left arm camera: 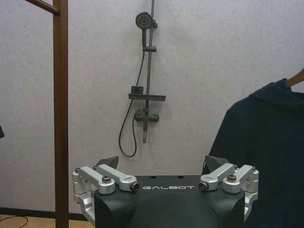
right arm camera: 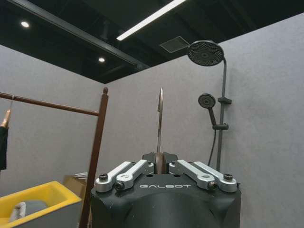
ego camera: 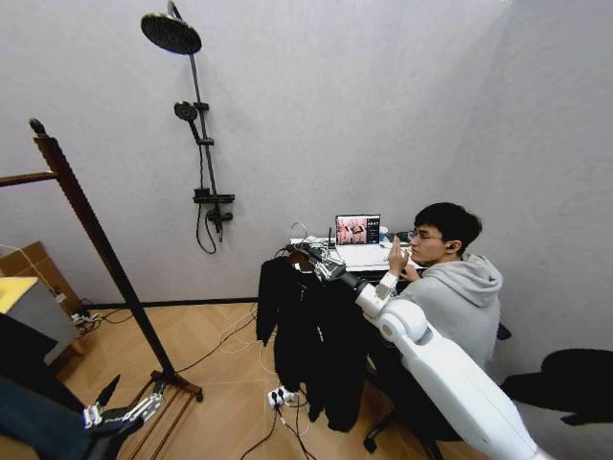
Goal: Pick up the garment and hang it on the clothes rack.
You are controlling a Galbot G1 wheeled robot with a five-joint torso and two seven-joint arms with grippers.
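Note:
The garment (ego camera: 308, 335), a black jacket on a wooden hanger, hangs in the air in front of the desk. My right gripper (ego camera: 322, 266) holds it from the side at the hanger's neck. In the right wrist view that gripper (right arm camera: 160, 159) is shut on the hanger's wood just below the metal hook (right arm camera: 160, 114), which rises straight up above the fingers. The clothes rack (ego camera: 96, 240) stands well to the left, its top bar (right arm camera: 52, 105) bare but for a dark garment on a hanger along the stretch I see. Well above the rack's base my left gripper (ego camera: 103, 398) waits, open (left arm camera: 161, 164) and holding nothing, with the garment (left arm camera: 261, 156) off to one side.
A black shower rail (ego camera: 196, 125) is fixed to the back wall. Behind the garment stands a desk with a laptop (ego camera: 357, 230). Cables and a power strip (ego camera: 279, 395) lie on the wooden floor. A yellow bin (right arm camera: 38, 202) sits near the rack's post.

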